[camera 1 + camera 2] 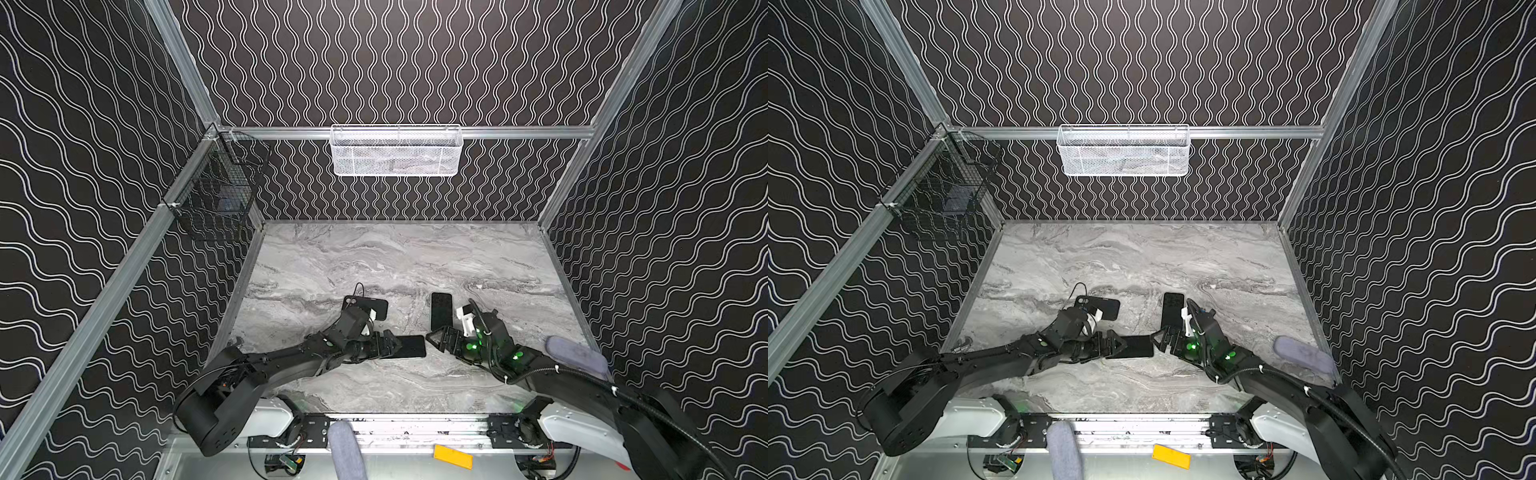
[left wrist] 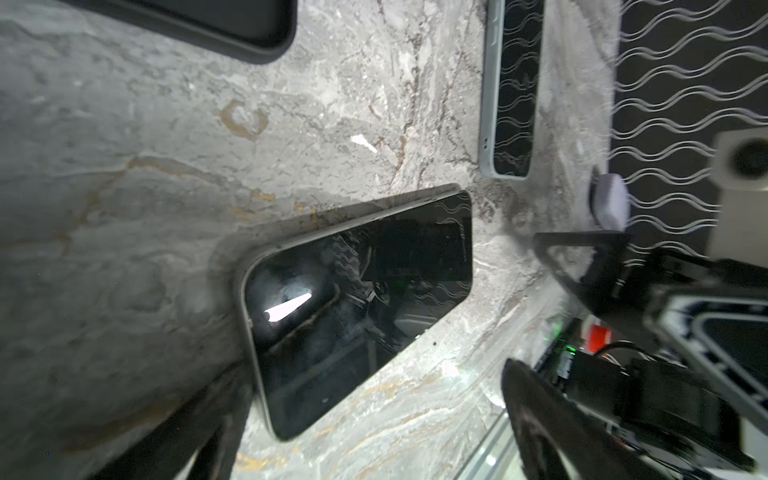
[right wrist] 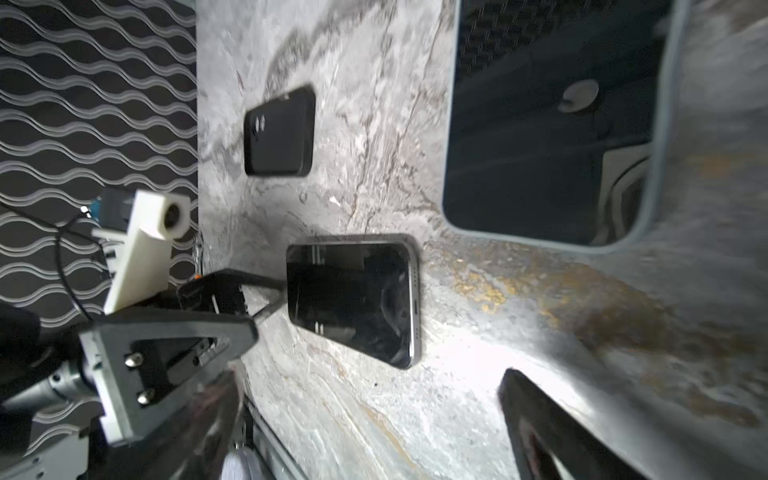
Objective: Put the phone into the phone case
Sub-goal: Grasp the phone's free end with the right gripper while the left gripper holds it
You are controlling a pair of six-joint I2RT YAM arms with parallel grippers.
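Left fingers [image 1: 390, 338] and right fingers [image 1: 438, 338] stand open; you find the phone [image 1: 411, 347] on the bench [image 1: 374, 257] at the left pair's tips.

Robot test cell, lab-type. Aluminium-profile frame [image 1: 180, 62]; black wave-print wall panels [image 1: 395, 62]; marble-look worktop [image 1: 395, 257]; white mesh basket [image 1: 397, 153] and black wire basket [image 1: 216, 187] hung on rails; left arm [image 1: 291, 365] and right arm [image 1: 573, 384] mounted on front rail [image 1: 415, 428].
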